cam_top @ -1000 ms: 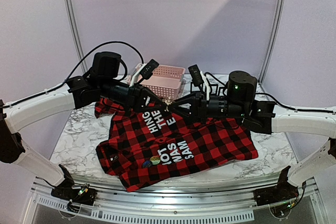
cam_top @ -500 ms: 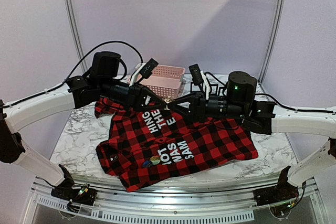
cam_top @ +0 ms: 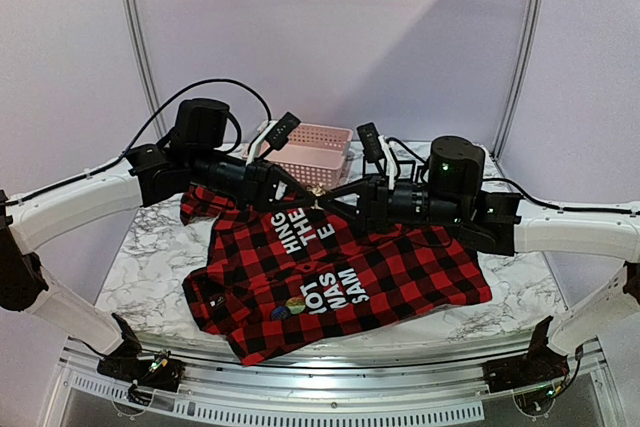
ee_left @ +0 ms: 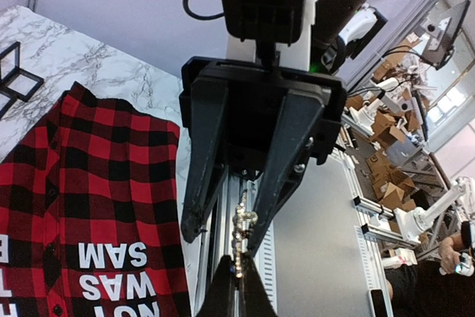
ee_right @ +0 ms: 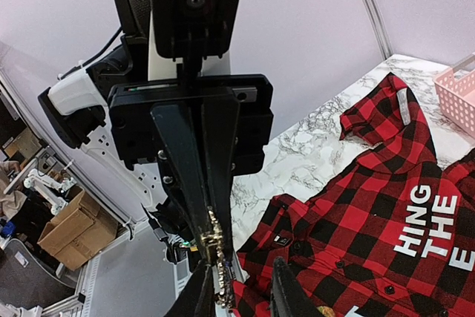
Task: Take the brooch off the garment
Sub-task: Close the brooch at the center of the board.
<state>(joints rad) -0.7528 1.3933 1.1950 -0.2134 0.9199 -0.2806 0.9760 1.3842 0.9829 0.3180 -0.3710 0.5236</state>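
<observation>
Well, the brooch already looks free of the cloth. It is a small gold-coloured metal piece, knobbly like a short chain, and it hangs in the air above the far middle of the garment, just on the near side of the pink basket. The left gripper is clenched on 1 end of it. The right gripper faces it from the right with its 2 fingers apart on either side of the piece, not clamped. I cannot tell whether 1 finger touches it.

My judgement is that the brooch is light, hard and rigid, with smooth metal that could slip. It is thin enough that only the very fingertips can hold it, and it may carry a sharp pin. The best place for the right gripper to take hold is the free end that sticks out past the left fingertips, squeezed across its narrow side. The left gripper should let go only once that pinch is firm, or the piece will drop.

The garment is soft and limp and lies spread flat on the marble table. A round dark badge sits on it at the near end of the white lettering; whether that is a 2nd brooch I cannot tell
</observation>
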